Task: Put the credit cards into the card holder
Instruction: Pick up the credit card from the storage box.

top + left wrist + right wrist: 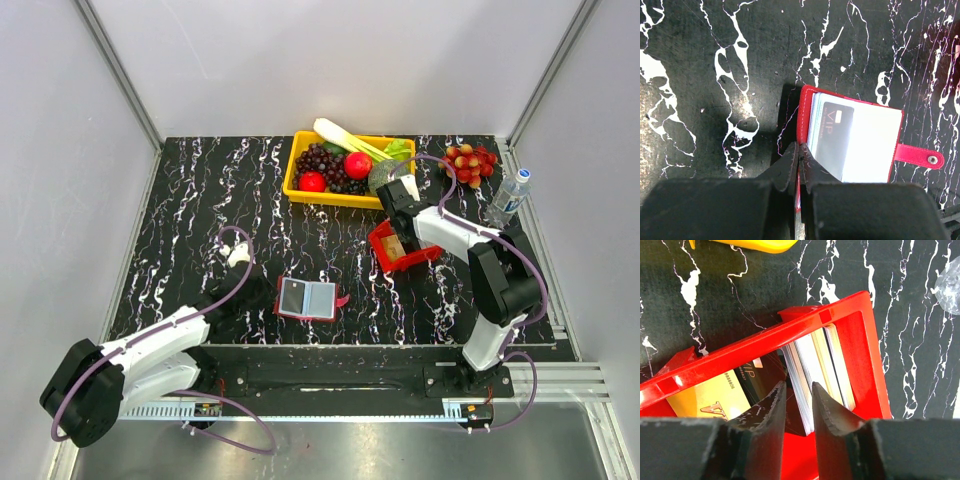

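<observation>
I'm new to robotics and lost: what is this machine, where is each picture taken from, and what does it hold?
These are two robot arms at a table's edge. One picture looks down from above; the others come from wrist cameras. The left arm's fingers pinch the edge of the open red card holder. The right arm's fingers straddle upright cards in a red tray, not yet closed on them. A yellow fruit basket and a water bottle stand farther back.

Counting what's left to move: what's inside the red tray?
A stack of pale cards standing on edge, plus an orange card and a black card. The tray rim and the right hand cover the rest.
</observation>
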